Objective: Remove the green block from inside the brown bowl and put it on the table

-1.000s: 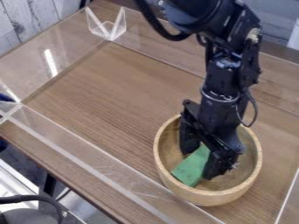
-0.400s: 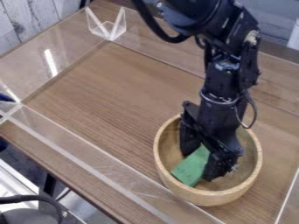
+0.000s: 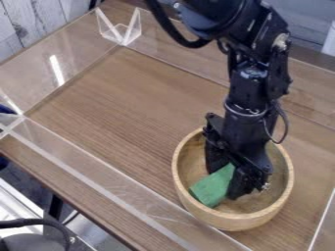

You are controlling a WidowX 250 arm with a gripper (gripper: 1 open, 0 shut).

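The green block [image 3: 213, 185] lies tilted inside the brown bowl [image 3: 187, 189], which sits at the front right of the table [image 3: 124, 103]. My gripper [image 3: 236, 179] points straight down into the bowl. Its black fingers [image 3: 250, 181] are drawn together on the upper right end of the block, so the gripper is shut on it. The block's lower left end sticks out toward the bowl's near rim. The end under the fingers is hidden.
Clear acrylic walls [image 3: 81, 149] border the table along the front left and the back. A small clear angled piece [image 3: 119, 28] stands at the far edge. The black arm [image 3: 256, 69] rises above the bowl.
The fingers have closed inward onto the green block. The bowl has stayed where it was, but the block has shifted a little.
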